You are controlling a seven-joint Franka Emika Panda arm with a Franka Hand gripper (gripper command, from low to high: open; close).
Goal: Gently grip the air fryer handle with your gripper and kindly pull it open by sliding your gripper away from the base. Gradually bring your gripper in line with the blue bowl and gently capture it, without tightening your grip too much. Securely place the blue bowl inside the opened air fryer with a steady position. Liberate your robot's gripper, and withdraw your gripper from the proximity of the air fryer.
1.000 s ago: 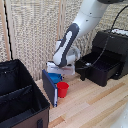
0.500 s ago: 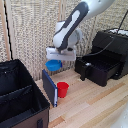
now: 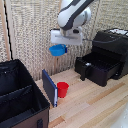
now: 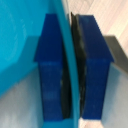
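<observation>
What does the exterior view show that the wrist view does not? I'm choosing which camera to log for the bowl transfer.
Only the exterior view shows the air fryer with its drawer pulled out, the red cup and the black fabric bin. Only the wrist view shows the blue fingers pinching the bowl's thin wall up close. Both show the gripper holding the blue bowl.

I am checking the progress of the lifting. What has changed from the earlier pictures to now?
The gripper, shut on the rim of the blue bowl, has risen from just behind the red cup and carried the bowl up and toward the exterior view's right. The air fryer drawer stays open; the cup and black bin have not moved.
</observation>
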